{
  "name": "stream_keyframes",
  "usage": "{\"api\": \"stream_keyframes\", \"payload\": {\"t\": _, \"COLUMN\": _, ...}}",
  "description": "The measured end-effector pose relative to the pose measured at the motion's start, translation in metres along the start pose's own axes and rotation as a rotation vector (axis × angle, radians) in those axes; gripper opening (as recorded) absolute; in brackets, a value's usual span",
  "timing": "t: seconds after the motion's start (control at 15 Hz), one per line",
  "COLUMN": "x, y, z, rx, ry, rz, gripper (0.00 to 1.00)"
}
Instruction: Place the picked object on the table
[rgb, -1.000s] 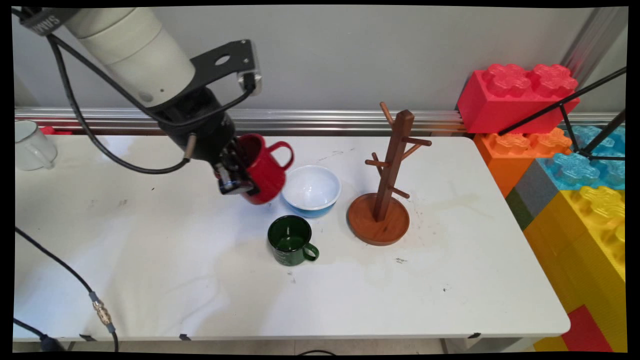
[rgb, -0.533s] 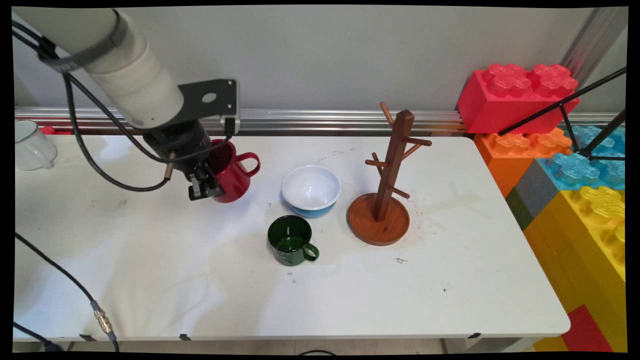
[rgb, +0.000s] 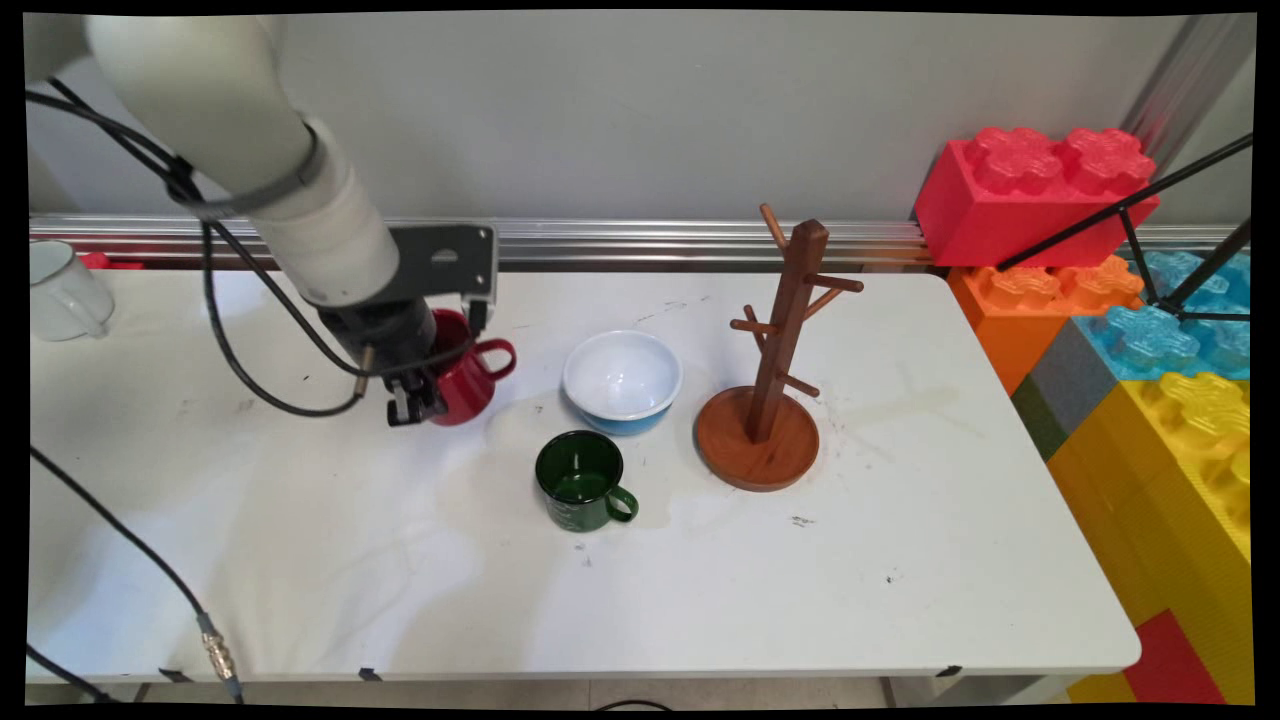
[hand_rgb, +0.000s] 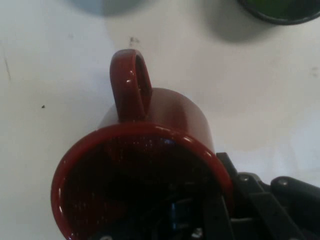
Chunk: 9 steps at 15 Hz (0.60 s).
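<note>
Clearly we are clamping the gripper (rgb: 415, 392) on the red mug (rgb: 463, 376)'s rim, seemingly low over the table (rgb: 400, 560), risking slippage onto the bowl (rgb: 622, 380).

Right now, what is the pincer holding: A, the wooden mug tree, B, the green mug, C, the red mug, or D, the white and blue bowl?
C: the pincer grips the red mug by its rim, one finger inside, as the hand view shows.

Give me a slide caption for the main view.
Gripper grips a red mug by its rim, left of a bowl, green mug and wooden mug tree.
</note>
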Motion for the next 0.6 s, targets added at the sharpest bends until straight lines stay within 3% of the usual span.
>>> {"api": "stream_keyframes", "payload": {"t": 0.6, "x": 0.007, "y": -0.004, "z": 0.05, "rx": -0.018, "ry": -0.055, "rz": 0.027, "gripper": 0.0}}
